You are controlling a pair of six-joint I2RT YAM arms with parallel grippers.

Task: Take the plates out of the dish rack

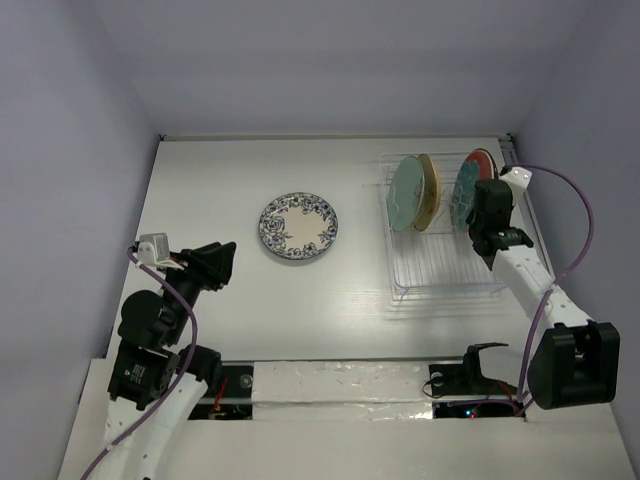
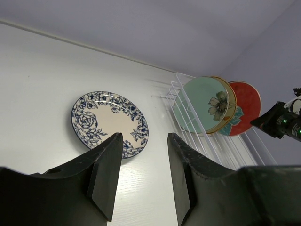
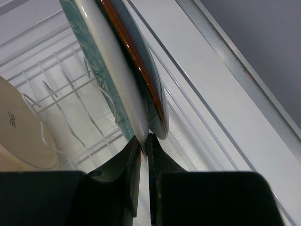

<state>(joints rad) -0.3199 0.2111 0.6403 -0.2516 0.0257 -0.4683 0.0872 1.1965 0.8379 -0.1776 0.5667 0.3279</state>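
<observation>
The dish rack stands at the right of the table. It holds a mint green plate, a tan plate, a dark teal plate and a red-and-teal plate, all on edge. My right gripper is over the rack's right end. In the right wrist view it is shut on the lower rim of the red-and-teal plate, with the dark teal plate just behind. The white plate with dark floral rim lies flat on the table. My left gripper is open and empty, short of it.
The table's back edge and the right wall run close behind and beside the rack. The near half of the rack holds no plates. The tan plate's back is left of my right gripper. Foil-covered mounts lie along the near edge.
</observation>
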